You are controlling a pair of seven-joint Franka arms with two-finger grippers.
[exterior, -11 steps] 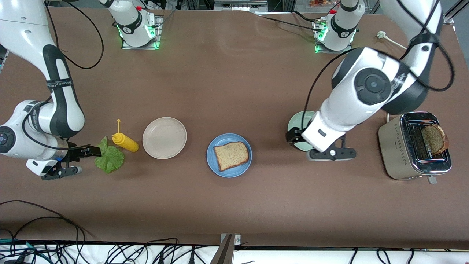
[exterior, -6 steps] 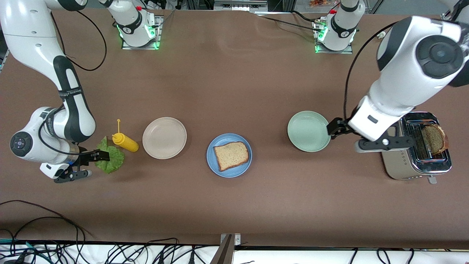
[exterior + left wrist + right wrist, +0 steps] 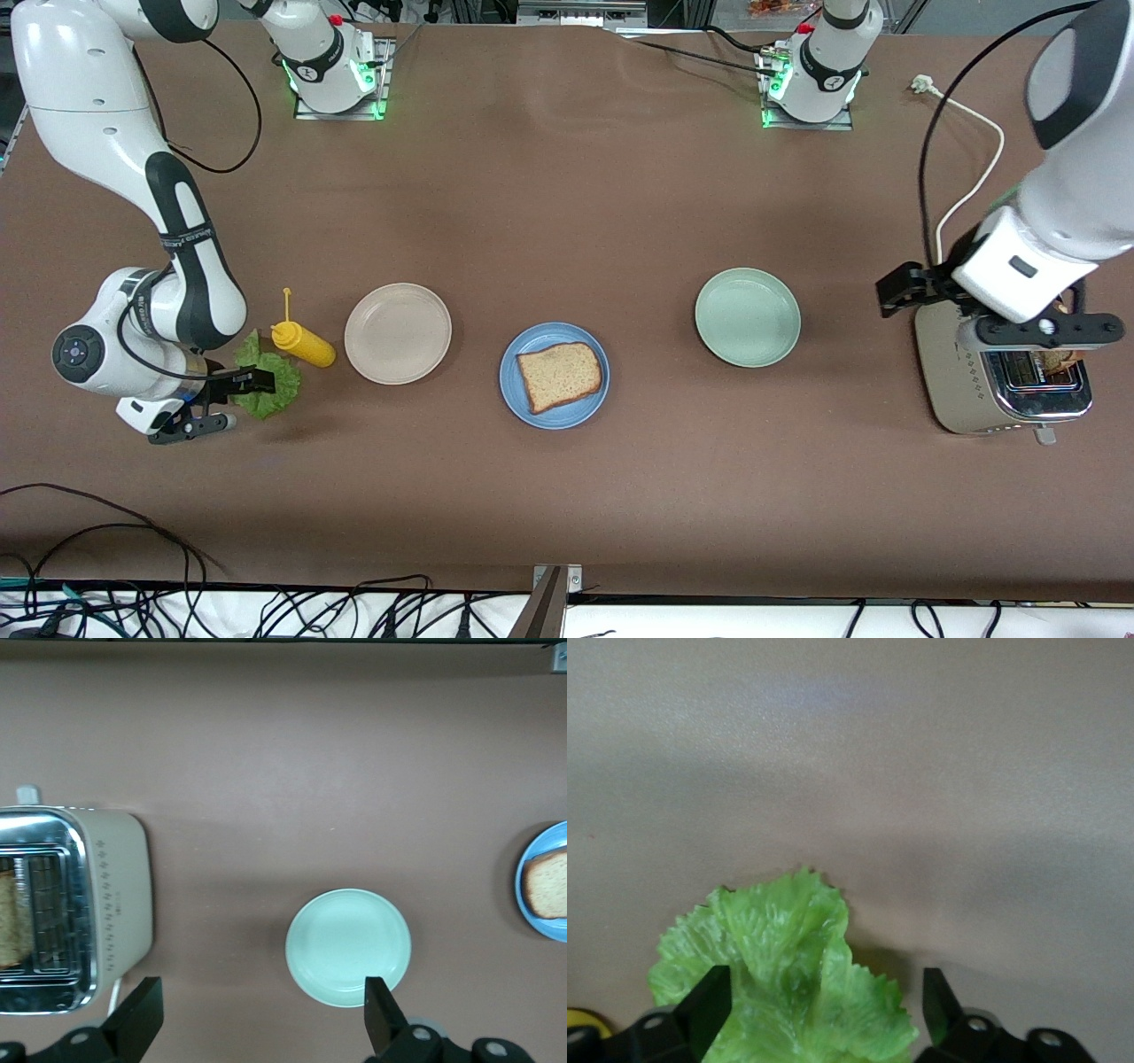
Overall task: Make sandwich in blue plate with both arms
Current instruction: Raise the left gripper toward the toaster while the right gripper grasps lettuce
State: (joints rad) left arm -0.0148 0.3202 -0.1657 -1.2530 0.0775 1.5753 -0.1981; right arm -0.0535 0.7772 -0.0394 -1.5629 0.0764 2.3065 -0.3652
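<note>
Currently, right gripper (image 3: 819, 1014) straddles lettuce (image 3: 268, 383) with fingers spread, at the blue plate's (image 3: 511, 384) nine o'clock; shallow closure may tear it. Left gripper (image 3: 257, 1019), spread, hovers over the toaster (image 3: 957, 381).

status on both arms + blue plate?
Right gripper open at lettuce. Left gripper open over toaster. Blue plate holds one bread slice.

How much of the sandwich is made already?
Just started. One brown bread slice lies on the round blue plate. The right end effector, open, is at the crinkled green lettuce leaf. The left end effector, open, is near the beige toaster holding the second slice. Lettuce and top slice remain.
</note>
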